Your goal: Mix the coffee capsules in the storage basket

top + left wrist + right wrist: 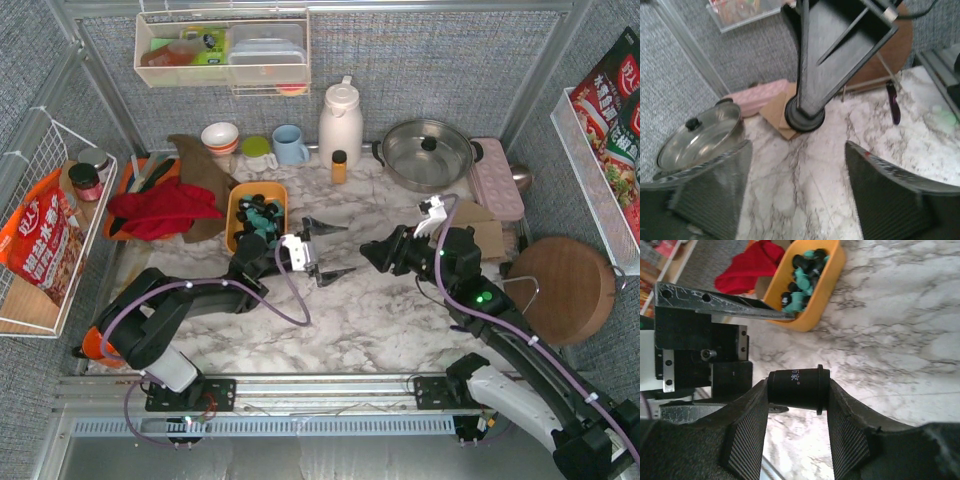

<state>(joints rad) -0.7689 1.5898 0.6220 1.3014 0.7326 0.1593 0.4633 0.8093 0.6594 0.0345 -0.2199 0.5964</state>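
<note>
Black capsule (795,385) clamped between my right gripper's (798,392) fingers, I'd carry it level to the orange storage basket (283,200) at upper centre-left of the overhead frame and release low among the teal capsules (262,215), skirting the left gripper (330,250), fingers spread wide.

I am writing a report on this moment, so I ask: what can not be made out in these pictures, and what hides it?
How many coffee capsules: too small and heaped in the top view; in the right wrist view the top edge cuts the storage basket and the left jaws cover its corner.
Print on the black capsule in the right jaws: too small, right wrist view.
Storage basket: outside the left wrist view.
</note>
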